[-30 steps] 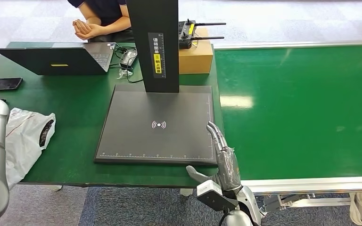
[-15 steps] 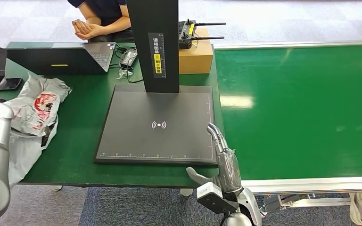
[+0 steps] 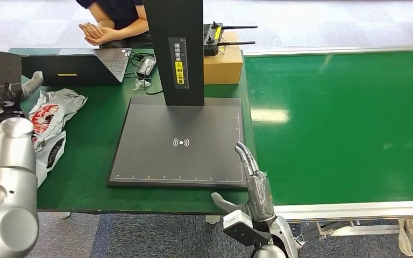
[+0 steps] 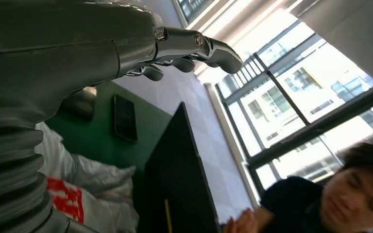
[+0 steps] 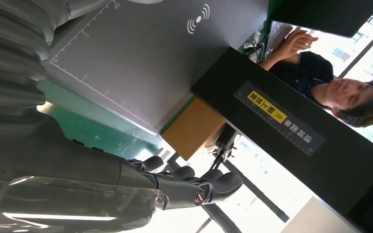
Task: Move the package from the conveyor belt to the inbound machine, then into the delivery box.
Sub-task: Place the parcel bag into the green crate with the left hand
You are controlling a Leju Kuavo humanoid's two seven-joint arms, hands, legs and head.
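the grey poly mailer (image 3: pixel 51 115) looks light, limp and slippery; i'd pinch a bunched fold. my left hand (image 4: pixel 184 46) and right hand (image 3: pixel 247 172) are both spread, holding nothing.

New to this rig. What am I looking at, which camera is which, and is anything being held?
It is a humanoid robot with two silver arms. The big picture comes from its head, looking down at a green table; the other two come from cameras at its wrists.

On the table are a dark scanner pad, a laptop and a crumpled plastic package. The green conveyor belt runs alongside.

The left robot hand is raised, holding nothing. The right robot hand hangs open at the pad's corner. A person sits behind.
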